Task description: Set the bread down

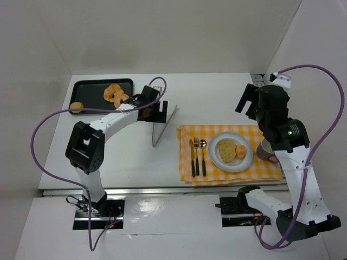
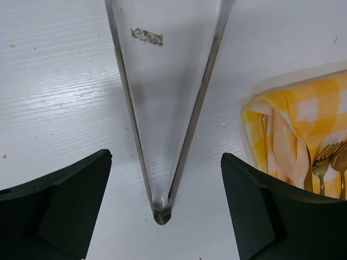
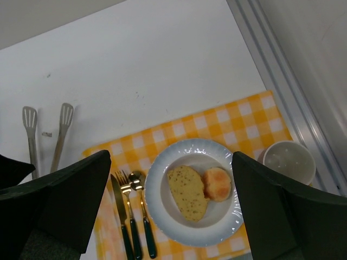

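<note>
While the right gripper (image 3: 169,157) hangs wide open and empty, bread (image 3: 187,192) lies below.

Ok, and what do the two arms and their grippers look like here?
They match. The left arm and right arm have white links joined by bulky black joints. A purple cable loops loosely along each. The left gripper and right gripper are each a pair of broad, matte black wedges. A small green light glows on the right arm.
</note>
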